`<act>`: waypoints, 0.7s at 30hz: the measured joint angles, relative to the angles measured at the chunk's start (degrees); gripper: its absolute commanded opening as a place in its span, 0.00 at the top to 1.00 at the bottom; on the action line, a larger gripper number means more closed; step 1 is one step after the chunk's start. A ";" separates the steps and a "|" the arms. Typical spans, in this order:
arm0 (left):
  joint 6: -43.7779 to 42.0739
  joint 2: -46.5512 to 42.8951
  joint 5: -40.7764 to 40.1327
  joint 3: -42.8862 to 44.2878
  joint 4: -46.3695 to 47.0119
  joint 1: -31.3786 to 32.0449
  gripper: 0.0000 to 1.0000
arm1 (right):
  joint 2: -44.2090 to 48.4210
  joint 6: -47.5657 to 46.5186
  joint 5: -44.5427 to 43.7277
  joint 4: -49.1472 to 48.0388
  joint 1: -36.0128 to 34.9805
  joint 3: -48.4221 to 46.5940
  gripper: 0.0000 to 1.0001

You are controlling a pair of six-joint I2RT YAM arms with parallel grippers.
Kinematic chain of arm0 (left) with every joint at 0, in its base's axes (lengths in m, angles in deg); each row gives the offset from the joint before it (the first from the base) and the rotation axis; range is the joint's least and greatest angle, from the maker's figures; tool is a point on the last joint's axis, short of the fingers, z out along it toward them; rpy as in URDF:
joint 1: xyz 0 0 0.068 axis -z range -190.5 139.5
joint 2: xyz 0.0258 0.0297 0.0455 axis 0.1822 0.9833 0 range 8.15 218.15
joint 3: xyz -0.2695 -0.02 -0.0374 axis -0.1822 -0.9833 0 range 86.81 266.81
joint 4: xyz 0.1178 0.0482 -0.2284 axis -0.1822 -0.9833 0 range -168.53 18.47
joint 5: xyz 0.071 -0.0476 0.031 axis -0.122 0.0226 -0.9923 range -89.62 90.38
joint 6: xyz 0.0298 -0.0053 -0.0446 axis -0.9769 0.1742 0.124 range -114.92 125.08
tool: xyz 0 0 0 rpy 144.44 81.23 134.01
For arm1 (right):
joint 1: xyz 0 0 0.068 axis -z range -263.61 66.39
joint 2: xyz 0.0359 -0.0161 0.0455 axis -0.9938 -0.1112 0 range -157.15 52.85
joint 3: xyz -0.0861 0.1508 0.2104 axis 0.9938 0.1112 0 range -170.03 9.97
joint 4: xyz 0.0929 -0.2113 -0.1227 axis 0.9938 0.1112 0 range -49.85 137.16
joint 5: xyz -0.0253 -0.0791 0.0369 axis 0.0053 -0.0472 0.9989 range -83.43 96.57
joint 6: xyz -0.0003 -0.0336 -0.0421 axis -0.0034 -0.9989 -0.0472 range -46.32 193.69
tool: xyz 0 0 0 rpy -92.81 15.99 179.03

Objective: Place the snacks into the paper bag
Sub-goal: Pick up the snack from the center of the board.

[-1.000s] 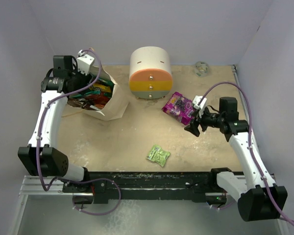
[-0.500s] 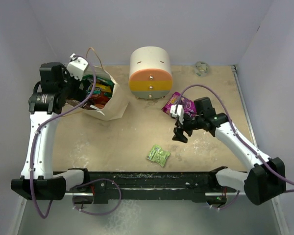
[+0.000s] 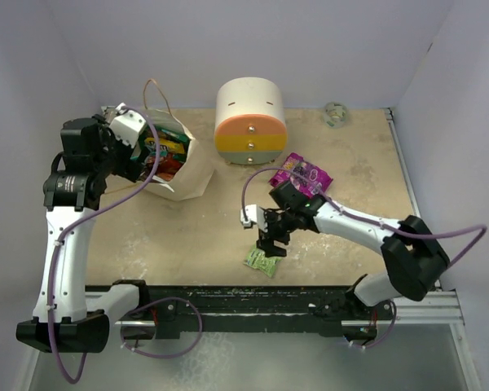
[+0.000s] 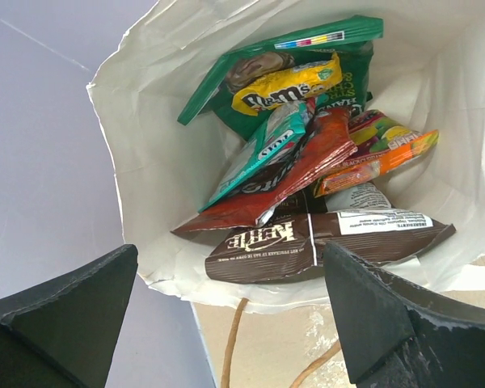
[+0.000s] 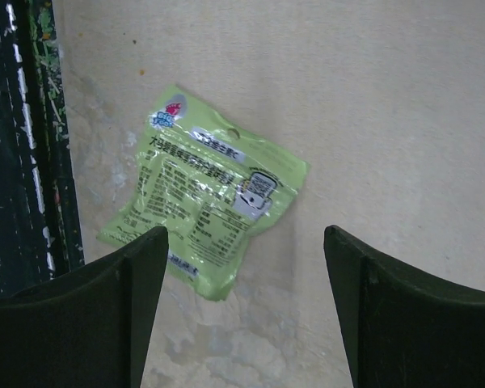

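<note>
Hovering, jaws spread, over the paper bag (image 4: 137, 162), the left gripper (image 4: 230, 249) faces an M&M's packet (image 4: 287, 85) and a Kettle packet (image 4: 323, 234); the right gripper (image 5: 244, 234) gapes above the lime-green packet (image 5: 202, 202).

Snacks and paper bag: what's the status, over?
Left gripper open, empty, over paper bag. Right gripper open above lime-green packet. Purple packet not bagged yet. Nothing blocking.

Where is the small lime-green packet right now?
In the top view the lime-green packet lies flat on the table, right of centre near its front edge, with the open right end effector over it. The purple packet sits farther back.
</note>
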 measured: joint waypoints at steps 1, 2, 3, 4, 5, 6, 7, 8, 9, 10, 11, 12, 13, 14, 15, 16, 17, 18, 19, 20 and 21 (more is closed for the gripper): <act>0.00 -0.28 0.42 -0.13 -0.04 -0.04 0.01 | -1.27 0.02 -0.92 -0.17 -1.46 0.00 0.21; 0.00 -0.50 0.83 -0.22 -0.11 -0.13 0.01 | -1.97 0.04 -1.51 -0.33 -2.34 0.00 0.21; 0.00 -0.68 1.20 -0.26 -0.17 -0.15 0.01 | -2.71 0.07 -2.21 -0.52 -3.39 0.00 0.21; 0.02 -0.79 1.60 -0.26 -0.17 -0.22 0.01 | -3.21 0.13 -2.97 -0.72 -4.26 0.00 0.21; 0.02 -0.87 1.86 -0.26 -0.17 -0.24 0.01 | -3.61 0.20 -3.85 -0.96 -5.20 0.00 0.21; 0.02 -0.92 2.19 -0.26 -0.20 -0.24 0.01 | -3.82 0.22 -4.57 -1.22 -5.86 0.00 0.21; 0.02 -0.96 2.47 -0.26 -0.20 -0.24 0.01 | -3.98 0.24 -5.27 -1.49 -6.29 0.02 0.22; 0.02 -0.96 2.75 -0.26 -0.22 -0.24 0.01 | -4.15 0.24 -5.97 -1.81 -6.67 0.02 0.22; 0.02 -0.96 3.10 -0.26 -0.33 -0.26 0.01 | -4.33 0.24 -6.67 -2.27 -6.99 0.07 0.23; 0.02 -0.96 3.41 -0.26 -0.42 -0.26 0.01 | -4.61 0.24 -7.26 -2.56 -7.15 0.11 0.23; 0.02 -0.96 3.69 -0.26 -0.46 -0.26 0.01 | -5.01 0.28 -7.82 -2.84 -7.37 0.11 0.24; 0.02 -0.96 4.09 -0.26 -0.52 -0.24 0.01 | -5.55 0.33 -8.33 -3.10 -7.43 0.13 0.24; 0.02 -0.96 4.37 -0.26 -0.57 -0.26 0.01 | -6.12 0.35 -8.85 -3.32 -7.54 0.13 0.25; 0.02 -0.96 4.76 -0.26 -0.63 -0.26 0.01 | -6.67 0.39 -9.22 -3.50 -7.67 0.17 0.26; 0.02 -0.96 5.01 -0.26 -0.72 -0.26 0.01 | -7.17 0.42 -9.38 -3.69 -7.69 0.22 0.27; 0.02 -0.98 5.27 -0.26 -0.79 -0.26 0.01 | -7.58 0.46 -9.40 -3.82 -7.69 0.24 0.27; 0.02 -0.98 5.53 -0.26 -0.83 -0.26 0.01 | -7.80 0.48 -9.40 -3.93 -7.69 0.24 0.28; 0.02 -0.98 5.79 -0.26 -0.81 -0.26 0.01 | -7.93 0.50 -9.40 -4.02 -7.69 0.24 0.30; 0.04 -1.01 6.10 -0.26 -0.81 -0.26 0.01 | -8.00 0.55 -9.40 -4.04 -7.69 0.24 0.31; 0.04 -1.01 6.36 -0.28 -0.81 -0.26 0.01 | -8.02 0.59 -9.40 -4.04 -7.69 0.24 0.33; 0.04 -1.01 6.67 -0.33 -0.81 -0.26 0.01 | -8.11 0.66 -9.38 -4.07 -7.69 0.24 0.35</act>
